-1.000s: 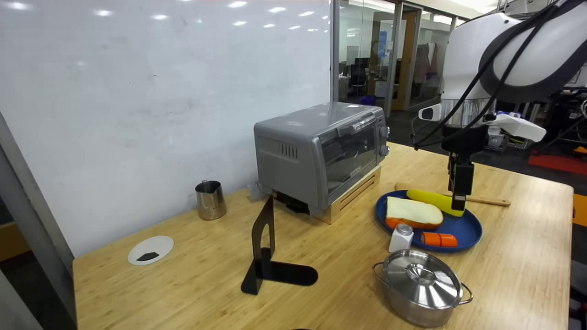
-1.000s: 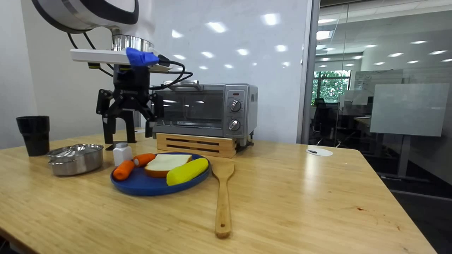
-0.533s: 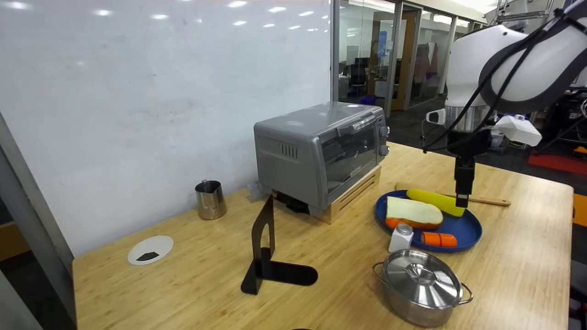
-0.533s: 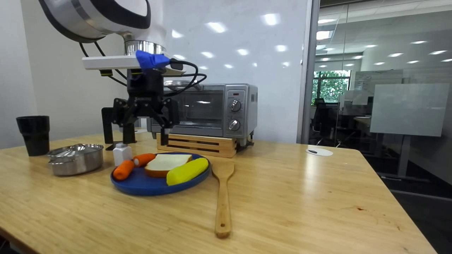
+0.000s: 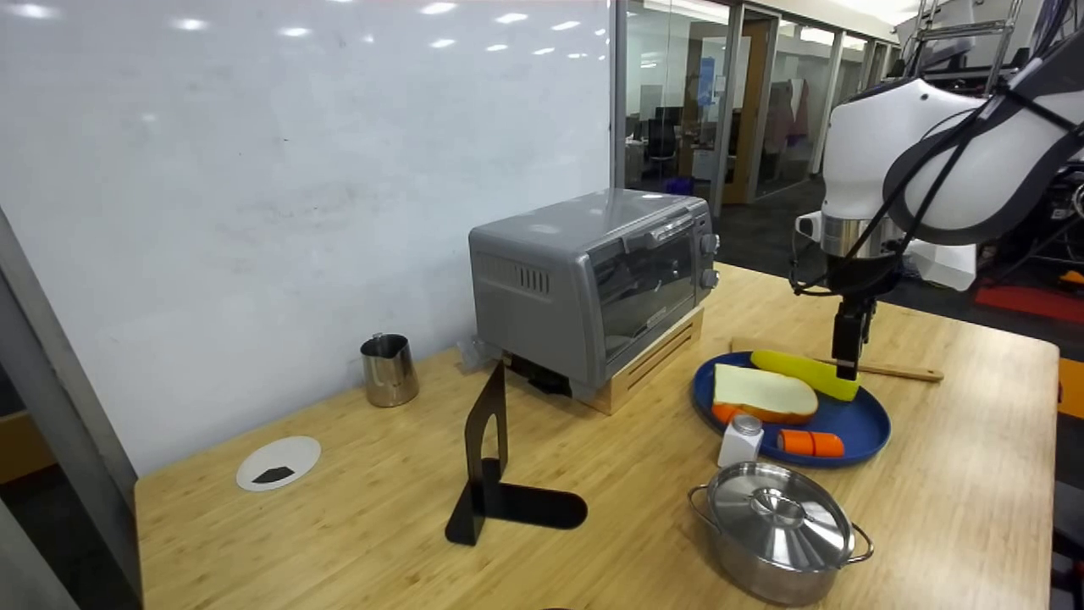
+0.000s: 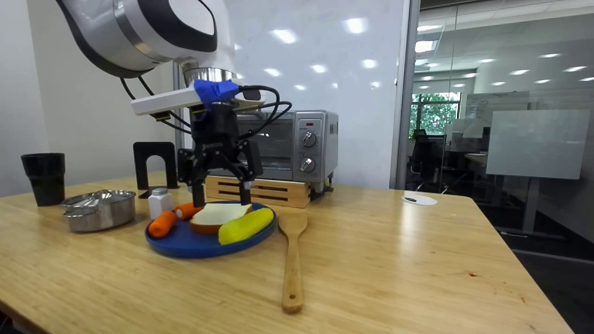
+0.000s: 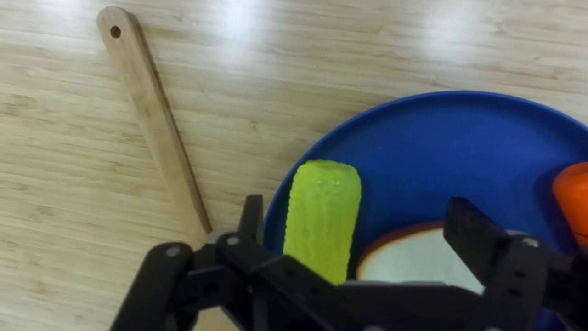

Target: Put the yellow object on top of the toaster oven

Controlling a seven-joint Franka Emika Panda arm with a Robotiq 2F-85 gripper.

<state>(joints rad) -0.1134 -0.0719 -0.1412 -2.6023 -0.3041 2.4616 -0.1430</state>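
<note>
The yellow object [image 5: 796,369], a ribbed corn-like piece, lies on a blue plate [image 5: 868,424] beside the bread slice. It also shows in an exterior view [image 6: 246,226] and in the wrist view [image 7: 324,216], where its near end is hidden by the gripper. The grey toaster oven [image 5: 542,296] stands on a wooden slatted base by the whiteboard; its top [image 5: 584,216] is bare. My gripper [image 6: 222,203] is open and empty above the plate. In the wrist view the spread fingers [image 7: 356,204] frame the yellow object, closer to the left finger, and part of the bread.
On the plate are a bread slice [image 6: 220,215] and orange carrot pieces [image 6: 163,223]. A white shaker [image 5: 742,439], a lidded pot [image 5: 779,529] and a black bookend [image 5: 487,474] stand nearby. A wooden spatula [image 6: 293,260] lies beside the plate. A metal pitcher [image 5: 389,373] stands by the whiteboard.
My open gripper has come down toward the plate and, in an exterior view, moved right toward the yellow object, with a slight turn and tilt. The objects on the table have not moved.
</note>
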